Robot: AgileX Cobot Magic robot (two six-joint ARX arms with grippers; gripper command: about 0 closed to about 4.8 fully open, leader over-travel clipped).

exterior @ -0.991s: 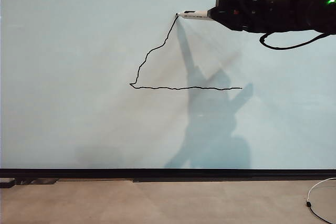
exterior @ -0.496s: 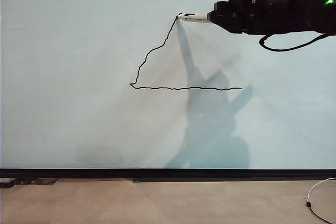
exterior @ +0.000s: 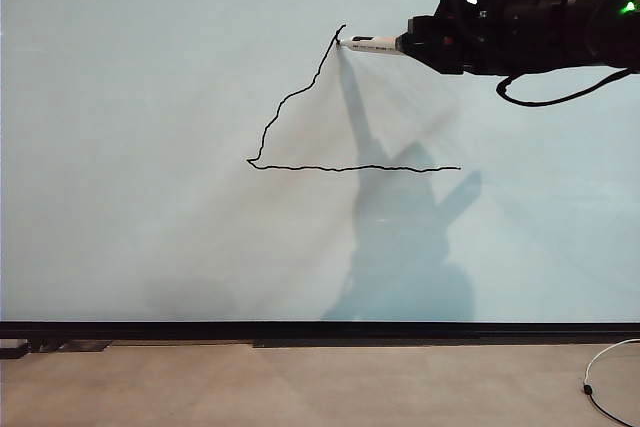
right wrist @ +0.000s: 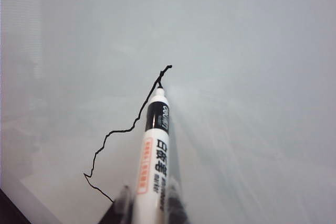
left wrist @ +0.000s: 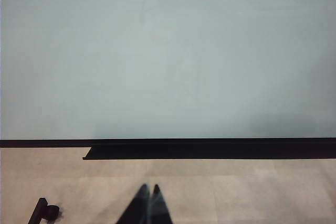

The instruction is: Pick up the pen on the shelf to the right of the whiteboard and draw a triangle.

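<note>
Jaws of the right gripper pinch the light, stiff, slippery pen at its rear barrel, tip on the whiteboard ahead; the left gripper sits closed and empty.

pen: white, dark print, level, tip on whiteboard just below triangle's apex
triangle: black, wobbly; left side and base drawn
</note>
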